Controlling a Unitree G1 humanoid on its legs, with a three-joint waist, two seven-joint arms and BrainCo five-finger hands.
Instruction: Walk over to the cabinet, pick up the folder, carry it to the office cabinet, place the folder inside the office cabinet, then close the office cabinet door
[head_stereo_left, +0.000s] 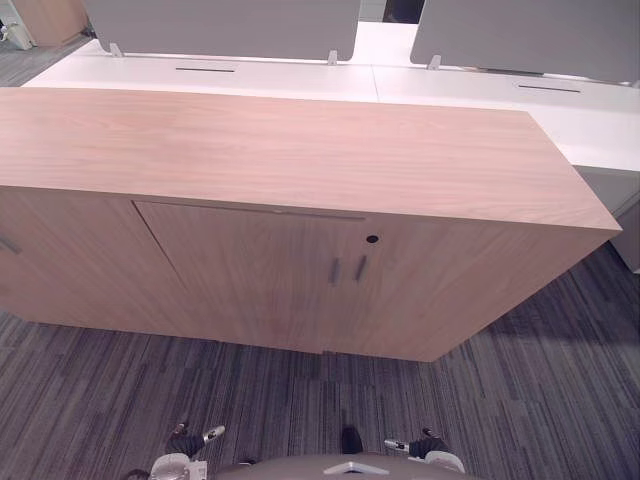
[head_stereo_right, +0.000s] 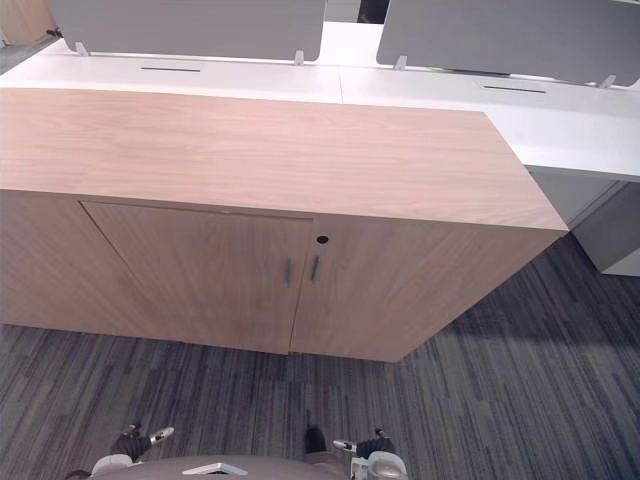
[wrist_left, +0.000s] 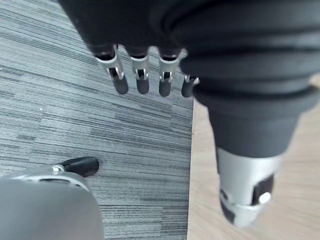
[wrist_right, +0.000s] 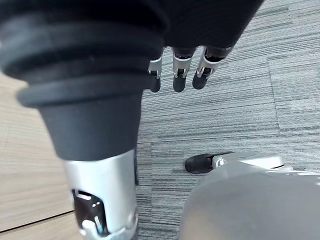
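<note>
Across the centre of the frame: wooden cabinet (head_stereo_left: 300, 150), top bare, both doors (head_stereo_left: 250, 270) closed. Over the grey carpet (head_stereo_left: 500, 400): left robot hand (wrist_left: 120, 80) and right robot hand (wrist_right: 179, 80), fingers straight, holding nothing.

Striped carpet (head_stereo_left: 540, 400), white desks (head_stereo_left: 590, 110), grey screens (head_stereo_left: 220, 25)

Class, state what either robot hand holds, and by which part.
Nothing is held: the left hand and the right hand hang open above the carpet.
</note>
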